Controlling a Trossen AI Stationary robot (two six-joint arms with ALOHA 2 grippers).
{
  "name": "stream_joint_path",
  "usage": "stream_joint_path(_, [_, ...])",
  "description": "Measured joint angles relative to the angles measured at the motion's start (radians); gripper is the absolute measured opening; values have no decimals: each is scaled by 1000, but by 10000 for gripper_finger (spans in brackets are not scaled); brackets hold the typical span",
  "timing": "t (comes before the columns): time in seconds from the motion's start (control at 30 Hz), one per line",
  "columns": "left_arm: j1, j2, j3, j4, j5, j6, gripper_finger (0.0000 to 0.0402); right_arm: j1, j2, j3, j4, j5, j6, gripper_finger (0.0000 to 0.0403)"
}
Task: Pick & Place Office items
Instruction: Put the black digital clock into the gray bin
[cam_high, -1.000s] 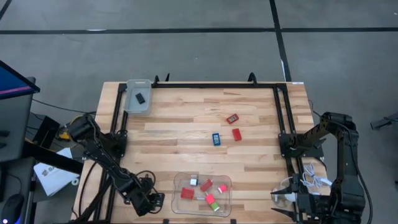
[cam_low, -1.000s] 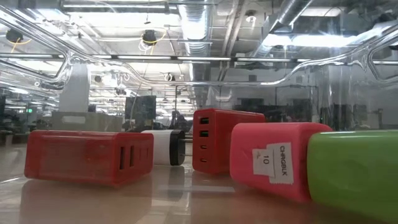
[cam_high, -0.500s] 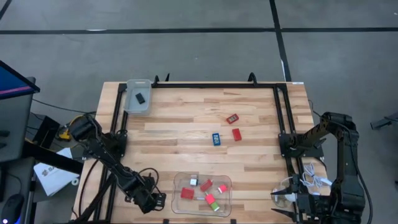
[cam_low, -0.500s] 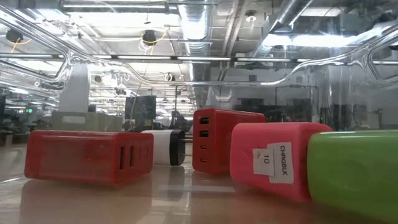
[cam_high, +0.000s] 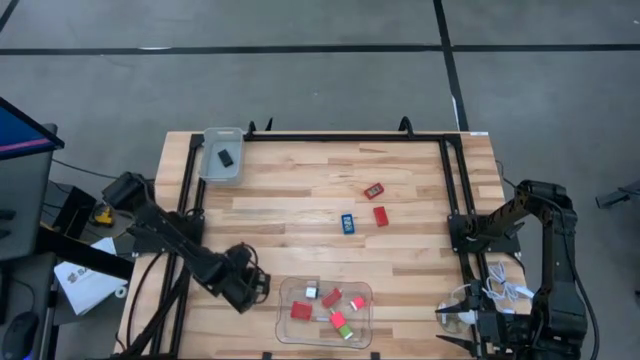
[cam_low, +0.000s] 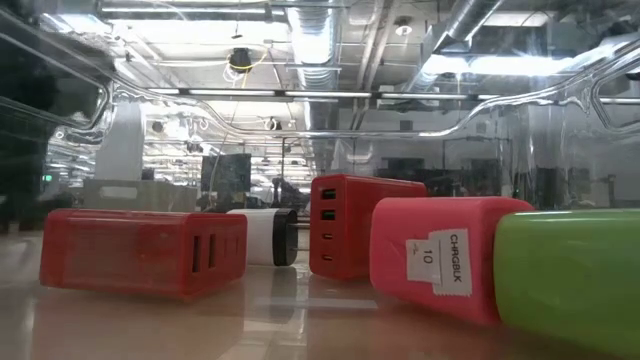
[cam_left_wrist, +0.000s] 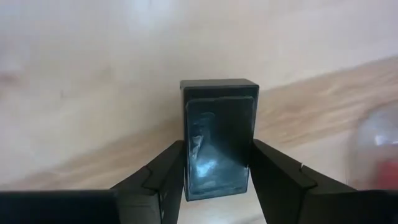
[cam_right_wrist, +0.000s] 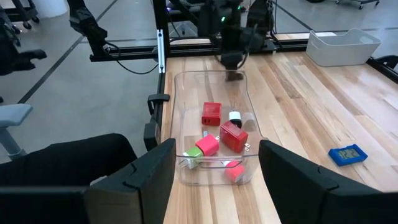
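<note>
Two fingers of the left tool (cam_left_wrist: 217, 186) pinched a flat black rectangle (cam_left_wrist: 219, 138) by its long sides, holding it above the wooden counter (cam_high: 300, 200) just beside the near clear tray (cam_high: 325, 308), as seen from the wrist camera. The overhead view placed that tool (cam_high: 247, 284) at the tray's left edge, though whether the piece had cleared the rim could not be told from there. Inside the tray lay red blocks (cam_right_wrist: 211, 114), a green bit (cam_right_wrist: 192, 153) and a white-and-dark piece (cam_right_wrist: 235, 117); a blue piece (cam_high: 347, 223) and two red blocks (cam_high: 380, 215) waited near mid-counter, and another black rectangle (cam_high: 227, 156) sat in the far tray (cam_high: 222, 153). The narrow grip on smooth sides looked liable to let the rectangle slip or twist if the arm swung sharply, and a low pass could catch it on the tray wall and knock the tray. The right tool (cam_right_wrist: 211, 180) stood parked at the counter's near right corner, fingers spread wide and empty.
</note>
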Motion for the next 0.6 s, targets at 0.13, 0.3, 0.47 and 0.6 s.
stream_joint_path(0.13, [42, -71, 2, -85, -21, 58, 156, -1, 0, 0, 0, 0, 1, 224])
stream_joint_path(0.3, [97, -152, 2, -140, -80, 137, 156, -2, 0, 0, 0, 0, 3, 224])
stream_joint_path(0.47, [178, -220, 4, -174, -169, 257, 156, -4, 0, 0, 0, 1, 3, 224])
stream_joint_path(0.6, [291, -258, 4, -163, -194, 416, 157, -4, 0, 0, 0, 1, 3, 224])
